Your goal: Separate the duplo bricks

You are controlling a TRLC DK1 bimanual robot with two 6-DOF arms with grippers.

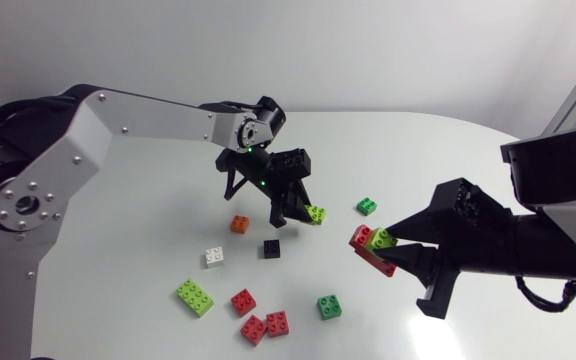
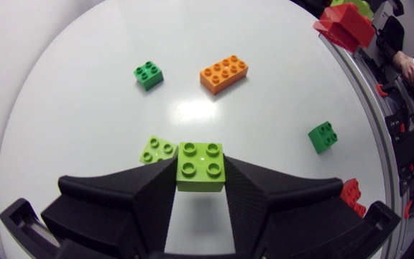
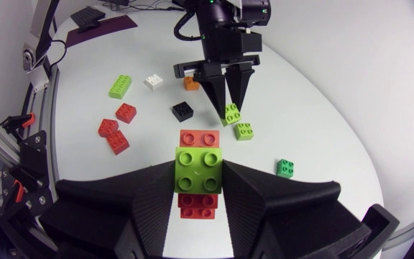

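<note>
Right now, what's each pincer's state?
Left pincer: shut on a lime brick.
Right pincer: shut on a lime-red stack.

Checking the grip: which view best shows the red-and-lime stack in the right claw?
The right wrist view: the red-and-lime stack sits close up, pinched in the right claw. The head view shows it small and side-on; the left wrist view only far off, mostly red.
</note>
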